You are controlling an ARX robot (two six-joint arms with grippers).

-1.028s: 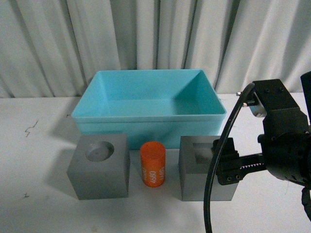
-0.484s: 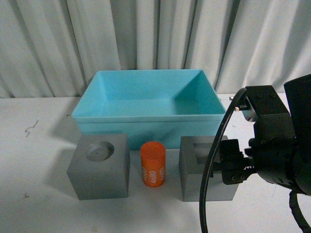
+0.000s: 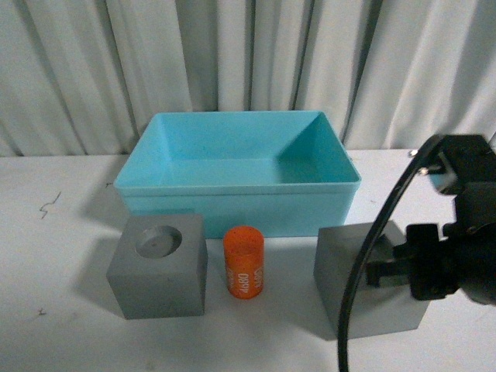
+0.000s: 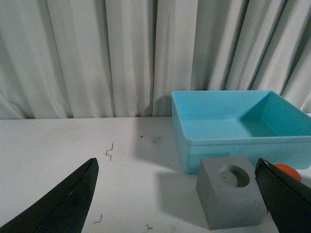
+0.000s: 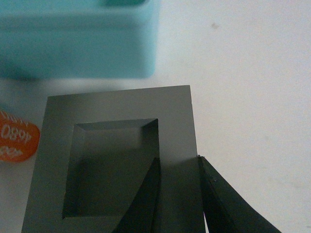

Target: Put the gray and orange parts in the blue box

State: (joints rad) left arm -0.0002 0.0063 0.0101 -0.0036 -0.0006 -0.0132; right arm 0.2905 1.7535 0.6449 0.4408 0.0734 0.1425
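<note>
gray cube with the square recess (image 3: 333, 271) is right of the orange cylinder (image 3: 243, 261), before the blue box (image 3: 232, 186); right gripper (image 5: 177, 194) clamps its wall, one finger inside the recess. round-recess cube (image 3: 159, 266) stands left of the cylinder. left gripper (image 4: 175, 208) gapes wide

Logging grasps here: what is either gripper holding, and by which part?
The right gripper pinches the square-recess gray cube by one recess wall; the left gripper holds nothing.

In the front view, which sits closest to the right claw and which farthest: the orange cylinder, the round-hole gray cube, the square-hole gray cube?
1. Square-hole gray cube: pinched by the right gripper.
2. Orange cylinder: in the middle, to its left.
3. Round-hole gray cube: farthest left.
</note>
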